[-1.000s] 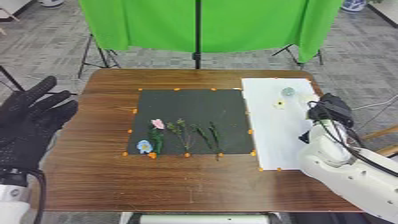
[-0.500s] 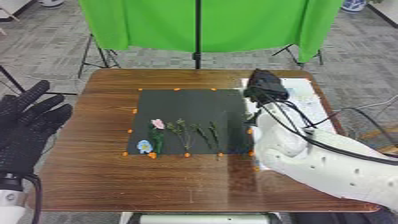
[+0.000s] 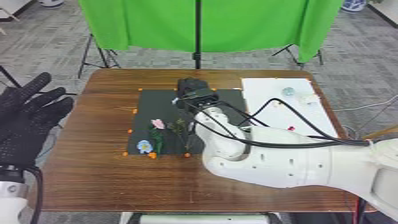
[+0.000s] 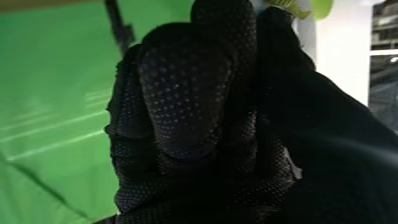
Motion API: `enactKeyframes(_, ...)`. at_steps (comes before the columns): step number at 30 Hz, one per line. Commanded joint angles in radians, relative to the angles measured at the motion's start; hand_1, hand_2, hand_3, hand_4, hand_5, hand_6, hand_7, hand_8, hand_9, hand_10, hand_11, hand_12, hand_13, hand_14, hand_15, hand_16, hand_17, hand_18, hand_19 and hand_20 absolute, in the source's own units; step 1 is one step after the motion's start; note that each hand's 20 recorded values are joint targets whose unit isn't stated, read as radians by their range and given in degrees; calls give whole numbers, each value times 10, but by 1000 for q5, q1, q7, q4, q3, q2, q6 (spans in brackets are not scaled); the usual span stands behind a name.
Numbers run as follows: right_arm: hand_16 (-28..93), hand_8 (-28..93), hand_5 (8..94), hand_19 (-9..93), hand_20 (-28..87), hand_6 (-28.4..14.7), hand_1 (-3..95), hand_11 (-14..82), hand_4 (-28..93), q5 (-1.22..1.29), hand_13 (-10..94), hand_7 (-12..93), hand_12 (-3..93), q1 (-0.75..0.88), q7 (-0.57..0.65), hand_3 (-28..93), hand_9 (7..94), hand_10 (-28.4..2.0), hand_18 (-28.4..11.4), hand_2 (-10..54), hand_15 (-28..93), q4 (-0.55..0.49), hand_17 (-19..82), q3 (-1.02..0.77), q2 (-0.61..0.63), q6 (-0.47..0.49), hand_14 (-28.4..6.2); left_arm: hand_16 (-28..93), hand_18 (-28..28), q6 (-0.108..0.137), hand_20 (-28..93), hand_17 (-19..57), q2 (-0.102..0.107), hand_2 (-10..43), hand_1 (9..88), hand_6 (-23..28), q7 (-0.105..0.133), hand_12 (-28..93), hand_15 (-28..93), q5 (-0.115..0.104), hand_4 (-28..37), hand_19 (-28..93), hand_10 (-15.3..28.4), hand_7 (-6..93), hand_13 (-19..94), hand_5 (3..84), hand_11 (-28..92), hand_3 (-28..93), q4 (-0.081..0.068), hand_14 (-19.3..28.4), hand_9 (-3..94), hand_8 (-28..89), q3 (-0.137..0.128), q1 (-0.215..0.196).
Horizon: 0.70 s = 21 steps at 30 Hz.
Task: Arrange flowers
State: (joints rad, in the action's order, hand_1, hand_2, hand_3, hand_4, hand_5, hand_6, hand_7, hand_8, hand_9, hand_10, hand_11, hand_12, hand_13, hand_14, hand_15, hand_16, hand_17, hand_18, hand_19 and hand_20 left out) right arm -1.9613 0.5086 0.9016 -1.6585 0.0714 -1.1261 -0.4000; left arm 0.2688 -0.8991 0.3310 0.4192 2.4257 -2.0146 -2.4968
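Head view looks down, wrist view close-up; both show right hand [image 3: 193, 91].

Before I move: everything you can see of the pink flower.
The pink flower is small and pale, real or artificial I can't tell. It lies on the left part of the black mat, at the far end of a green leafy stem pointing toward the robot. The blue flower lies beside that stem's near end. Neither hand touches it.

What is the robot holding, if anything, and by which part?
I can't tell: a leafy-looking yellow-green bit peeks past the black-gloved right hand, but any hold is hidden. The black-gloved left hand holds nothing.
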Motion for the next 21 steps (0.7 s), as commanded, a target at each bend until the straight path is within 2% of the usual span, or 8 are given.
enactKeyframes(1, 212, 53, 856, 932, 6, 19, 551, 201, -283, 7, 896, 185, 258, -38, -2, 702, 937, -66, -168, -95, 552, 25, 407, 86, -52, 24, -24, -127, 272, -8, 161, -56, 10, 82, 210, 104, 1, 116, 605, -9, -274, 665, 220, 152, 265, 365, 303, 775, -9, 284, 343, -97, 2, -2)
enactKeyframes(4, 211, 51, 855, 932, 6, 21, 551, 205, -283, 11, 895, 186, 258, -35, 5, 702, 937, -65, -168, -95, 554, 32, 406, 97, -59, 36, -24, -127, 272, -20, 161, -56, 10, 83, 211, 104, -6, 116, 605, -5, -274, 665, 220, 152, 265, 365, 303, 774, -13, 284, 343, -97, 5, 6)
enactKeyframes(11, 208, 36, 849, 932, 7, 27, 548, 207, -283, 0, 890, 181, 259, -47, 16, 704, 937, -65, -167, -95, 563, 46, 403, 130, -66, 16, -24, -127, 271, -22, 161, -55, 15, 83, 212, 104, 3, 117, 605, -9, -272, 665, 220, 152, 265, 366, 303, 775, -20, 284, 343, -98, 17, 17)
enactKeyframes(15, 205, 18, 824, 932, 4, 30, 540, 198, -283, -8, 888, 175, 273, -54, 22, 694, 937, -61, -166, -95, 567, 47, 402, 131, -68, 11, -23, -127, 271, -30, 162, -55, 16, 83, 213, 104, -5, 117, 605, -8, -271, 665, 220, 153, 265, 365, 302, 775, -22, 284, 343, -98, 20, 26)
enactKeyframes(19, 204, 11, 808, 931, 4, 29, 536, 191, -283, -26, 882, 176, 281, -64, 31, 686, 937, -59, -164, -95, 576, 47, 398, 149, -72, 8, -23, -127, 271, -34, 161, -55, 16, 84, 215, 104, -4, 117, 604, -9, -269, 664, 220, 153, 264, 365, 302, 774, -22, 284, 343, -98, 21, 23)
enactKeyframes(21, 201, 6, 792, 930, 5, 28, 529, 187, -283, -43, 877, 173, 284, -63, 48, 679, 937, -60, -164, -95, 583, 48, 396, 154, -76, 13, -22, -127, 271, -38, 161, -55, 10, 83, 215, 104, -18, 117, 604, -4, -268, 664, 220, 153, 265, 365, 302, 775, -22, 284, 343, -98, 20, 27)
